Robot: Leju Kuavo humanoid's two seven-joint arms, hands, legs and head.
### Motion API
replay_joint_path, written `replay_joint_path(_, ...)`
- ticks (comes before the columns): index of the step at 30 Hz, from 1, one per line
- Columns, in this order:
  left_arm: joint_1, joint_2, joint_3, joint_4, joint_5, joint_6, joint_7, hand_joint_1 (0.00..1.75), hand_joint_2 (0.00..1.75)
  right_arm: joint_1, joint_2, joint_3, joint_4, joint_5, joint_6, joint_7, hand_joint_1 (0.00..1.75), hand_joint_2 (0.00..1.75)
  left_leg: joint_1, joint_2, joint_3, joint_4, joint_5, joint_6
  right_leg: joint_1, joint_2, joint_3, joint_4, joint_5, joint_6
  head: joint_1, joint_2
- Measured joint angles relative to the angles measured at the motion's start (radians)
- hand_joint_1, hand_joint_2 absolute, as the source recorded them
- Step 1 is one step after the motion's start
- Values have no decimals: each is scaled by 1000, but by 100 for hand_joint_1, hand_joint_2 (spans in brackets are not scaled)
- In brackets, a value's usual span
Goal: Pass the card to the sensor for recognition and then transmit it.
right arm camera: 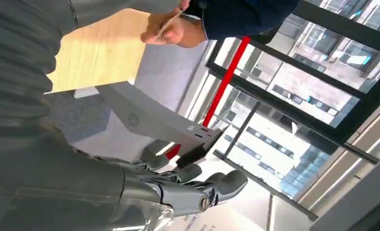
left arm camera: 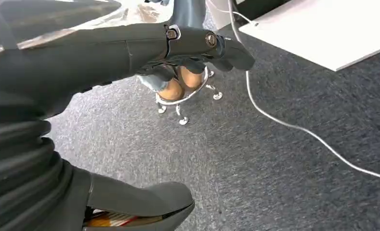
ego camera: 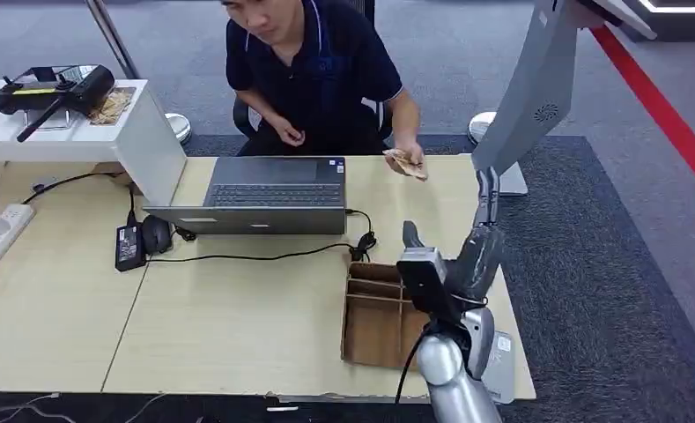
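Note:
Across the desk a person holds the card (ego camera: 405,163) in one hand over the far edge of the wooden table (ego camera: 238,326); the card (right arm camera: 166,26) also appears edge-on in the right wrist view. My right hand (ego camera: 482,242) is raised over the table's right side with its fingers (right arm camera: 212,190) stretched out and nothing in them. It stands just below the grey sensor stand (ego camera: 537,88), a short way nearer me than the card. My left hand (left arm camera: 178,43) hangs over grey carpet, fingers straight, empty.
A cardboard divider box (ego camera: 374,317) lies on the table under my right forearm. An open laptop (ego camera: 273,194), a black mouse (ego camera: 156,233), a power adapter (ego camera: 129,245) and a cable lie to the left. A white counter (ego camera: 106,132) stands at far left.

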Motion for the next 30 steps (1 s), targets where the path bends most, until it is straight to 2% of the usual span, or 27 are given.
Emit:
replay_joint_path(9,4,1,0,-2,-1,0,0,0,175,5,0,0,-9,-23,0,3,0,175,0,0,0,0,0,0,0,0,0,0,0,0,0,0)
replay_joint_path(15,14,3,10,-16,-8,0,-1,0,175,51,-10,-20,-43,-80,0,37,0,175,0,0,0,0,0,0,0,0,0,0,0,0,0,0)
replay_joint_path(30,18,1,43,-33,-21,0,7,0,175,116,-14,-150,-45,-16,0,54,0,175,0,0,0,0,0,0,0,0,-1,0,0,0,0,0)
